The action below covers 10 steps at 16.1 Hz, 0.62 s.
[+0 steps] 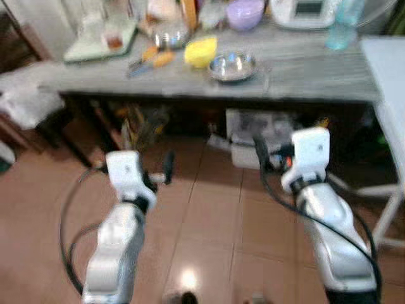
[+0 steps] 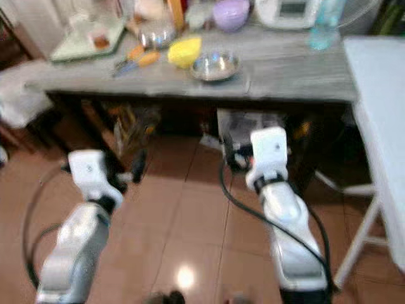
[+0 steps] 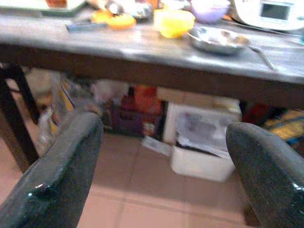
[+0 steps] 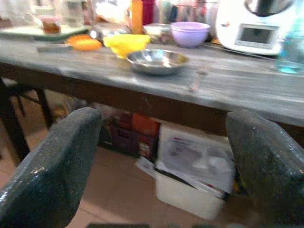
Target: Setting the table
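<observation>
Grey weathered wood makes up the tabletop (image 1: 304, 69), which runs across the far side of the scene above a terracotta tiled floor (image 1: 209, 228). A steel bowl (image 1: 232, 66) sits close to the tabletop's near edge, about midway along it, with a yellow bowl (image 1: 200, 51) just beside it toward the left end. A lilac bowl (image 1: 245, 13) stands near the far edge, and next to it toward the right end is a white kitchen appliance (image 4: 254, 26) with a small screen. A pale blue bottle (image 1: 342, 25) stands near the right end. Toward the left end lie an orange-handled utensil (image 1: 155, 58) and a pale green tray (image 1: 101, 38) carrying glass jars, blurred. A spoon-like piece of cutlery (image 4: 197, 80) lies just beside the steel bowl near the front edge. Under the tabletop sits a white bin (image 4: 190, 175) with crumpled paper in it, amid clutter. A white side table (image 1: 389, 95) adjoins the right end. Both silver arms reach forward, well short of the tabletop and slightly above its level. The left tool (image 3: 164, 161) has its two black fingers (image 3: 61, 171) spread wide with nothing between them; the right tool (image 4: 164, 161) is likewise spread apart and holds nothing.
</observation>
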{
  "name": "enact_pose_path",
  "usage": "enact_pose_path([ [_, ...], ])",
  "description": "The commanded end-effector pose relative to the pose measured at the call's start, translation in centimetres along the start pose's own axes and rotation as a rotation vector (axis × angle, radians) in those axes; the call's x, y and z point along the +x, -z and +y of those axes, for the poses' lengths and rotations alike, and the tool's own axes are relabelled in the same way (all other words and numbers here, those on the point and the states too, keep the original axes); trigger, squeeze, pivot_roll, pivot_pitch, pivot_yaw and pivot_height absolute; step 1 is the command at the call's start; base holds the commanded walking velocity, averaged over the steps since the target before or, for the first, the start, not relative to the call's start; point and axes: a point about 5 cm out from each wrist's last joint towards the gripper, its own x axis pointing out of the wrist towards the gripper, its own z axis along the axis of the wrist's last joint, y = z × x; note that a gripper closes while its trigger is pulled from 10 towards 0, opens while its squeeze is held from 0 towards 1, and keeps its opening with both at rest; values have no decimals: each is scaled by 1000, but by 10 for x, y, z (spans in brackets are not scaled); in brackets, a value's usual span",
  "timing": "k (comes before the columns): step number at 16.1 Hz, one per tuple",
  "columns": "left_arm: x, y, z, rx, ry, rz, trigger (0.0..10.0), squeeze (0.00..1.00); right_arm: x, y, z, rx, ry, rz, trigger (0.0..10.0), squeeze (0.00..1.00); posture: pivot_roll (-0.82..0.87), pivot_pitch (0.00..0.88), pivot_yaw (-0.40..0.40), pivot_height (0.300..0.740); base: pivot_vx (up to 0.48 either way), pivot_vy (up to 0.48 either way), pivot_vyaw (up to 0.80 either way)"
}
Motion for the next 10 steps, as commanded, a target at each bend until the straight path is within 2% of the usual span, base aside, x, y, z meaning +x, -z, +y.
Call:
enact_pose_path([
  [1, 1, -4, 3, 23, -19, -29, 10000, 0, 2, -1, 1, 13, -8, -3, 10000, 0, -265, 122, 93, 740, 0, 0, 0],
  [6, 4, -5, 7, 39, -28, -37, 10000, 0, 4, 1, 7, 27, -16, -2, 10000, 0, -253, 121, 115, 740, 0, 0, 0],
  [10, 4, -4, 4, 48, 1, -25, 10000, 0, 1, 4, 9, 48, 9, 1, 10000, 0, -248, 124, 144, 740, 0, 0, 0],
])
